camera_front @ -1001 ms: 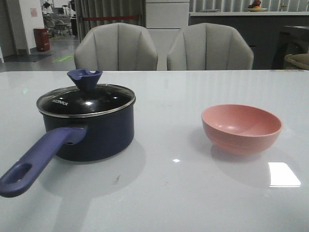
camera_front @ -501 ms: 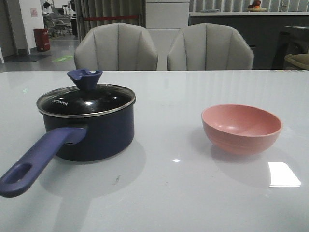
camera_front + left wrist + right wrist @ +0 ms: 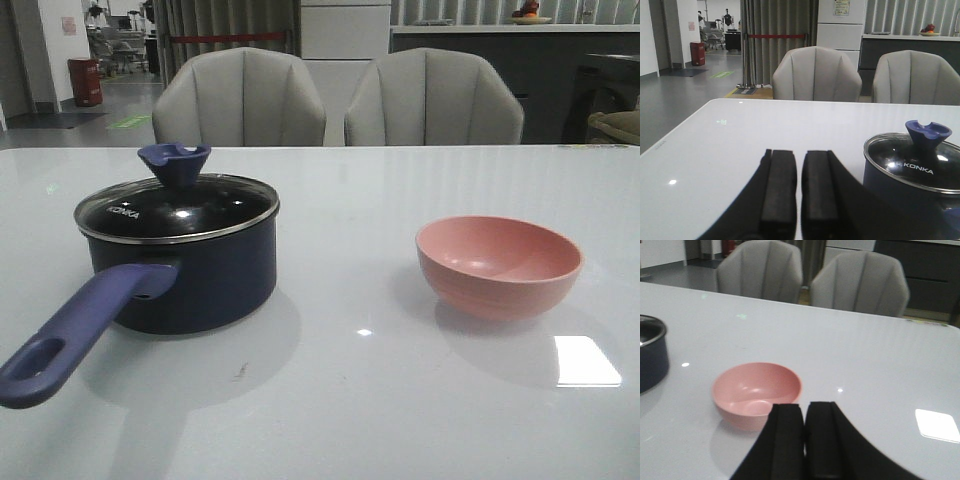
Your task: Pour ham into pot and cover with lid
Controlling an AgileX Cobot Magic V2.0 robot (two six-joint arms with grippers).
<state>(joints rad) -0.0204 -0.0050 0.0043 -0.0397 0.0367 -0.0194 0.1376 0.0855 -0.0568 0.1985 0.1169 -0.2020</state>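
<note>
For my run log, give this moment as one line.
lid: on pot | pink bowl: empty | left gripper: shut | right gripper: shut

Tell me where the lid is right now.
In the front view the lid sits closed on the pot at the table's left side, well left of the pink bowl.

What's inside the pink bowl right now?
The pink bowl looks empty: only its smooth pink floor shows, no ham chunks. The right gripper hides its near rim.
</note>
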